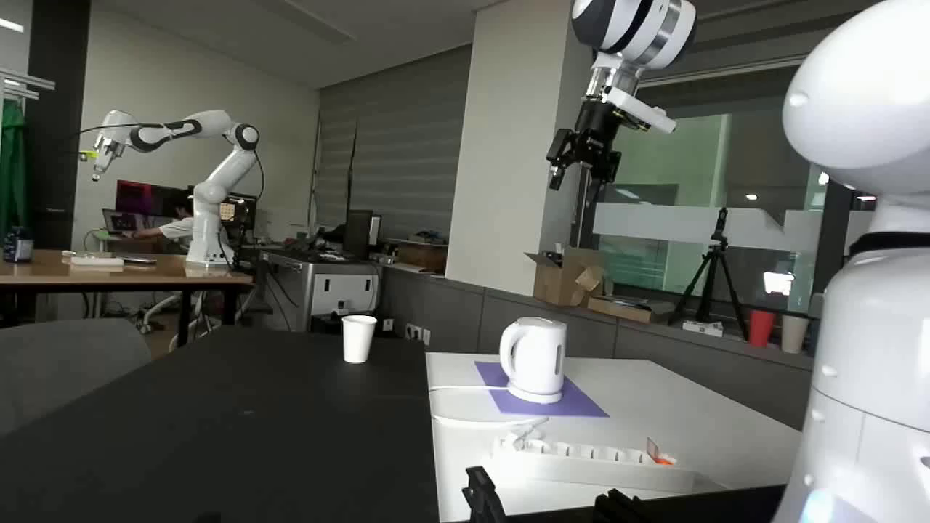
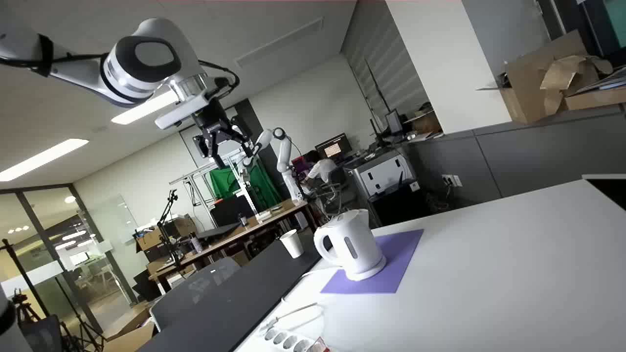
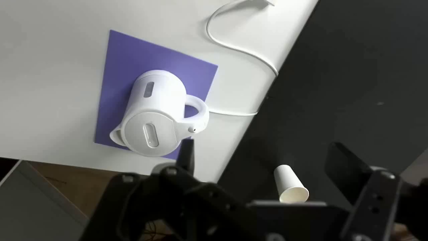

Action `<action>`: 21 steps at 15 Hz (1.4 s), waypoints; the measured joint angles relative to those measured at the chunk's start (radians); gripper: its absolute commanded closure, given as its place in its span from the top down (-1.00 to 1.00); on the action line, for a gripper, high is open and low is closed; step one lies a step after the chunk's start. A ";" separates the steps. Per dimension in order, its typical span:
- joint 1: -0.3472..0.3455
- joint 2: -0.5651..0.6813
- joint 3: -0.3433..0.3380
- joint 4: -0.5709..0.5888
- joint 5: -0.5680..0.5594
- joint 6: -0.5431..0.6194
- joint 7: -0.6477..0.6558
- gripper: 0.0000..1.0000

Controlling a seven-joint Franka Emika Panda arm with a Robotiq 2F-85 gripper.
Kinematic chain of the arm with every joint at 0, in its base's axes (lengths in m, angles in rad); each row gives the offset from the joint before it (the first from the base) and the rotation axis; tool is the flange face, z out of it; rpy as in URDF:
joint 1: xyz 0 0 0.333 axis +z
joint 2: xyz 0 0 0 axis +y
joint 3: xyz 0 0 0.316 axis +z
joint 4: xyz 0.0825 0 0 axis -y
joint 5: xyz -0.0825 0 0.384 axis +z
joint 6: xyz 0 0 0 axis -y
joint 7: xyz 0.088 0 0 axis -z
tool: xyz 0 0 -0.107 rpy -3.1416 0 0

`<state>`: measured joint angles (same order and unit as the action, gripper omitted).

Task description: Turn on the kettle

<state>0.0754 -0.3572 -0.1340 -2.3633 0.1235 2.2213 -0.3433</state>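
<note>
The white kettle [image 1: 550, 359] stands upright on a purple mat [image 1: 581, 404] on the white table. It shows too in an exterior view [image 2: 356, 247] and in the wrist view [image 3: 155, 97]. Its lid is closed. In the wrist view its loop handle [image 3: 203, 117] points right, with a small round knob [image 3: 191, 129] at the handle's top. My gripper [image 1: 576, 185] is open and empty, high above the tables and apart from the kettle. It also shows in an exterior view [image 2: 235, 157] and in the wrist view [image 3: 260, 150], where one finger overlaps the mat's edge near the lid.
A small white paper cup [image 3: 287, 182] stands on the black table [image 1: 218, 421] beside the white table [image 2: 489, 274]. A white power strip [image 1: 596, 465] lies near the white table's front, with a white cord [image 3: 240, 50] on the tabletop. A grey chair [image 2: 195, 283] stands by the black table.
</note>
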 measured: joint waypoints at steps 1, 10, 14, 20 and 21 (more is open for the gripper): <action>0.000 0.000 0.000 0.000 0.000 0.001 0.000 1.00; 0.000 0.000 0.000 0.000 0.000 0.001 0.000 1.00; 0.000 0.000 0.000 0.000 0.000 0.002 0.000 1.00; -0.005 0.011 0.008 -0.001 -0.002 0.031 -0.005 1.00; -0.006 0.027 0.010 -0.001 -0.003 0.064 -0.010 1.00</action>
<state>0.0696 -0.3305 -0.1239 -2.3642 0.1206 2.2848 -0.3531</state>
